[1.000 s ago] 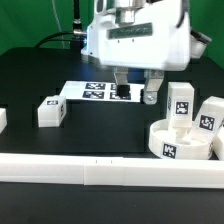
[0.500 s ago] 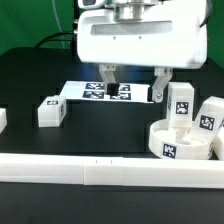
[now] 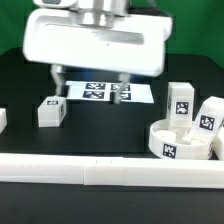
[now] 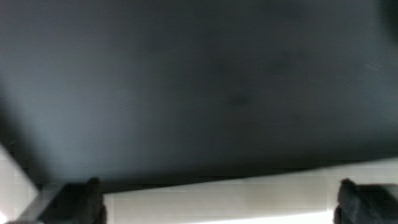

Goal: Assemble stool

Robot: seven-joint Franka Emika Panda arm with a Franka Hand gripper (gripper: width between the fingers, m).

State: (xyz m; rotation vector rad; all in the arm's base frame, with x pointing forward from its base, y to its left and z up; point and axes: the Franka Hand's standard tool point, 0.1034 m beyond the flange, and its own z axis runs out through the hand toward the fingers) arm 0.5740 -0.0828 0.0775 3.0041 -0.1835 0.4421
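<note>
The round white seat lies at the exterior view's right with two white tagged legs standing in it. A third leg lies on the black table at the exterior view's left. My gripper hangs open over the table between that leg and the seat, above the marker board's left end, with nothing between its fingers. In the wrist view both fingertips frame bare black table and a strip of white; none of the stool's parts shows there.
The marker board lies flat behind the gripper. A long white rail runs along the front edge. Another white piece shows at the exterior view's left edge. Green backdrop behind.
The gripper has moved steadily toward the exterior view's left, from near the seat to over the marker board's left end. It stayed open. No part moved.
</note>
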